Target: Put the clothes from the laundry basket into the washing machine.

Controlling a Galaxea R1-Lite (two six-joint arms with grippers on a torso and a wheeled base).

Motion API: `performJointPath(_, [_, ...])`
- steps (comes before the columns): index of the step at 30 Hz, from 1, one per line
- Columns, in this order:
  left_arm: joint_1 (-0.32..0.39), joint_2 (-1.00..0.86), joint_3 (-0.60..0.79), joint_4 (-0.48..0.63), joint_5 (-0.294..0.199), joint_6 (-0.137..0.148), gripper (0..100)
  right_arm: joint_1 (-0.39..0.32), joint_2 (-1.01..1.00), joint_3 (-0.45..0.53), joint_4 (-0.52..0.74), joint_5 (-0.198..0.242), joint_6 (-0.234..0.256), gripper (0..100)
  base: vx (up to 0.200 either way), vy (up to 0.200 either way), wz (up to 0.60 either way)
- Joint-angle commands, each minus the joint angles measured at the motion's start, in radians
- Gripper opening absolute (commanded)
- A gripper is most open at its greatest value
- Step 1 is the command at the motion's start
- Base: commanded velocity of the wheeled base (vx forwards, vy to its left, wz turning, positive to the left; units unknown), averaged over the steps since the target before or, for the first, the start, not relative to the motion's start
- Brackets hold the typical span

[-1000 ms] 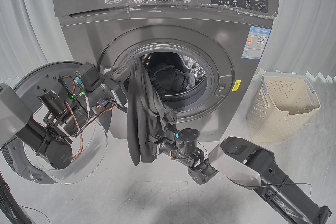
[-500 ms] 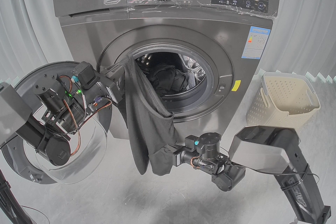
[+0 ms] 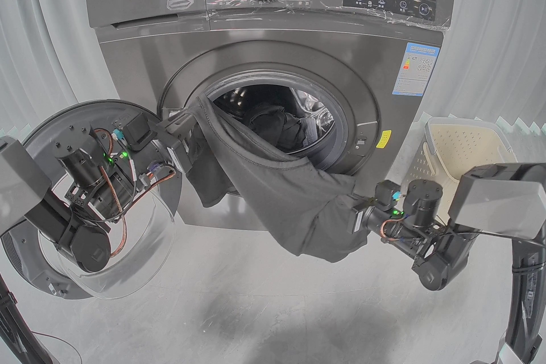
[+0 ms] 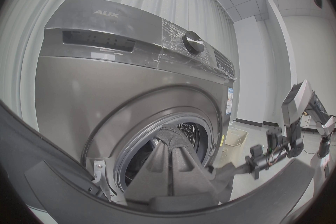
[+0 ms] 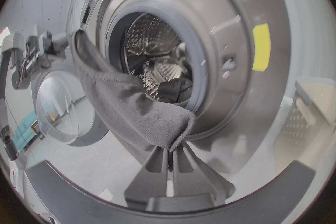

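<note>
A dark grey garment (image 3: 273, 183) is stretched across the lower front of the washing machine (image 3: 273, 41) opening. My left gripper (image 3: 187, 120) is shut on one end of the garment (image 4: 171, 135) at the upper left rim of the opening. My right gripper (image 3: 355, 214) is shut on the other end of the garment (image 5: 140, 109), low and to the right of the opening. Dark clothes (image 3: 276, 126) lie inside the drum (image 5: 157, 53). The cream laundry basket (image 3: 460, 172) stands on the floor at the right, partly behind my right arm.
The machine's round door (image 3: 91, 200) hangs open at the left, behind my left arm. Grey floor (image 3: 256, 302) lies in front of the machine. A pale curtain (image 3: 500, 29) hangs behind it.
My right gripper has swung out to the right and slightly up with its end of the garment. The cloth went from hanging bunched to stretched out. My left gripper shifted a little left.
</note>
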Motion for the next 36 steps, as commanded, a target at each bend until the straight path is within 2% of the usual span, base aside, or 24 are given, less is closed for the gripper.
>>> performJointPath(1, [0.001,0.001,0.038,-0.001,-0.002,0.002,0,-0.045,-0.162,0.069,-0.021,0.008,0.004,0,0.000,0.000,0.00])
performJointPath(5, [0.001,-0.014,0.086,-0.001,-0.006,0.005,0,-0.024,-0.229,0.130,-0.021,0.011,0.013,0,0.000,0.000,0.00])
performJointPath(10, [0.001,-0.042,0.098,-0.001,-0.006,0.002,0,0.039,-0.263,0.193,-0.022,0.025,0.045,0,0.000,0.000,0.00])
performJointPath(19, [-0.002,-0.051,0.089,-0.001,-0.005,0.000,0,0.018,-0.189,0.144,-0.024,0.011,0.030,0,0.000,0.000,0.00])
performJointPath(20, [-0.005,-0.051,0.089,-0.001,-0.003,0.000,0,0.016,-0.186,0.136,-0.024,0.011,0.030,100,0.000,0.000,0.00])
performJointPath(22, [-0.006,-0.051,0.089,-0.001,-0.003,0.000,0,0.010,-0.168,0.113,-0.022,0.003,0.030,100,0.000,0.000,0.00])
performJointPath(25, [-0.009,-0.053,0.087,-0.001,-0.003,0.000,0,-0.004,-0.122,0.058,-0.022,-0.037,0.028,100,0.000,0.000,0.00])
performJointPath(27, [-0.009,-0.053,0.087,-0.001,-0.003,0.000,0,-0.005,-0.097,0.026,-0.022,-0.048,0.028,100,0.000,0.000,0.00])
performJointPath(32, [-0.011,-0.051,0.086,-0.001,-0.003,0.000,0,-0.011,-0.059,-0.003,-0.021,-0.041,0.027,100,0.000,0.000,0.00])
performJointPath(36, [-0.017,-0.051,0.083,-0.001,-0.003,0.000,0,0.001,-0.027,0.001,-0.019,0.000,0.028,100,0.000,0.000,0.00])
